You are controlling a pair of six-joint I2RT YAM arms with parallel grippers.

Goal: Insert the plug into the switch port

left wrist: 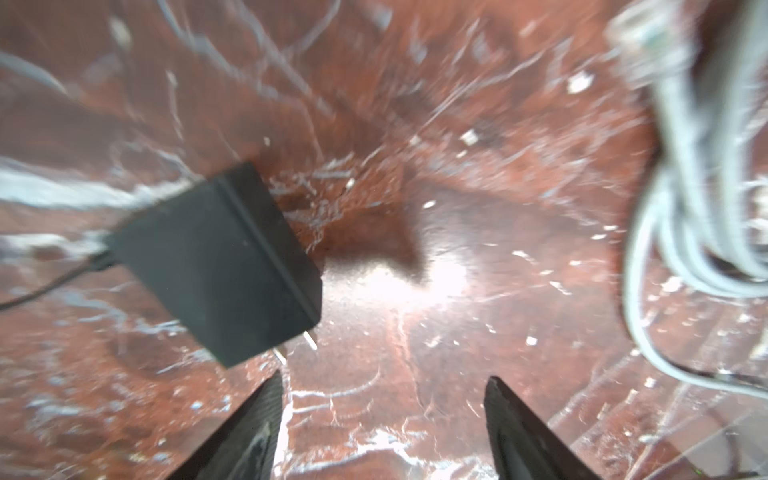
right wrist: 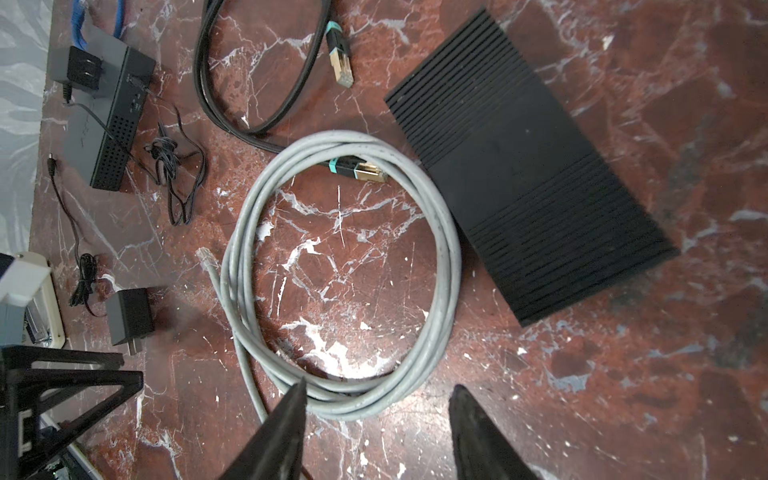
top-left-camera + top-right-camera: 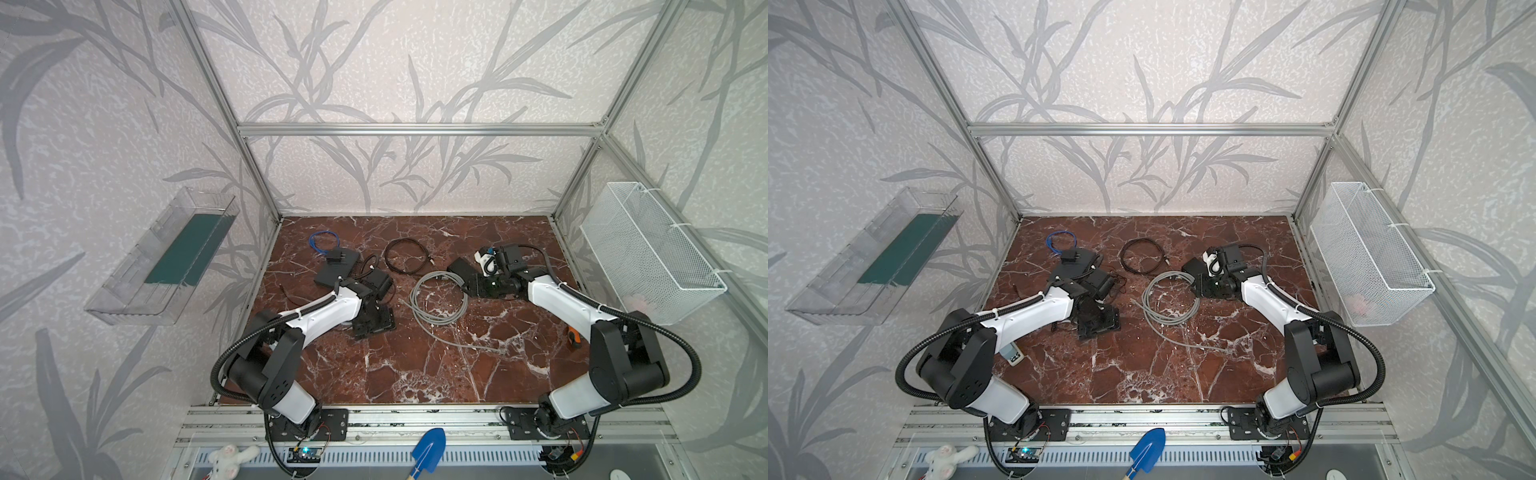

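Observation:
The switch, a black ribbed oblong box, lies at the table's right rear; its sockets do not show. A coiled grey cable lies beside it, its clear plug resting on the table on the coil's outer side, blurred in the left wrist view. My right gripper hangs open over the coil's rim, holding nothing. My left gripper stands open above bare table, with a black two-pin adapter just off one finger.
A dark grey slab at the left rear carries another small adapter; a blue cable lies behind it. A black cable with gold plugs lies mid-rear. A wire basket hangs on the right wall, a clear tray on the left.

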